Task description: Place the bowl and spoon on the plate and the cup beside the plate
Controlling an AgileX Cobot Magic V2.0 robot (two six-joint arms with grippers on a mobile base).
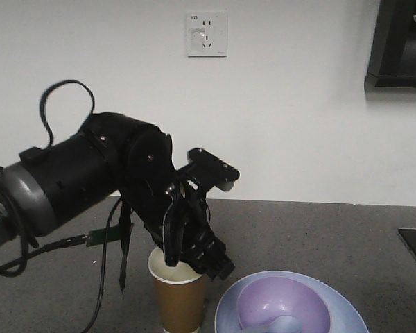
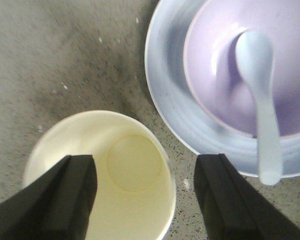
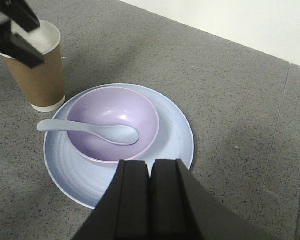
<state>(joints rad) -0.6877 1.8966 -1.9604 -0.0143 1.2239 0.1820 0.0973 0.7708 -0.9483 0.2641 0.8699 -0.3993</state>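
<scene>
Cup (image 3: pixel 36 65) stands upright on the grey speckled tabletop (image 3: pixel 230 100), just beside the pale blue plate (image 3: pixel 175 135), with the left hand (image 2: pixel 145 200) spread open over its rim, one finger (image 2: pixel 55 200) above the white inside and the other outside the wall. Lavender bowl (image 3: pixel 112 122) sits on the plate, and the spoon (image 3: pixel 90 131) lies in it with its scoop down in the bowl (handle poking out over the rim toward the cup). The right hand (image 3: pixel 150 200) hangs clenched above the near edge of the plate, fingers pressed together on nothing.
</scene>
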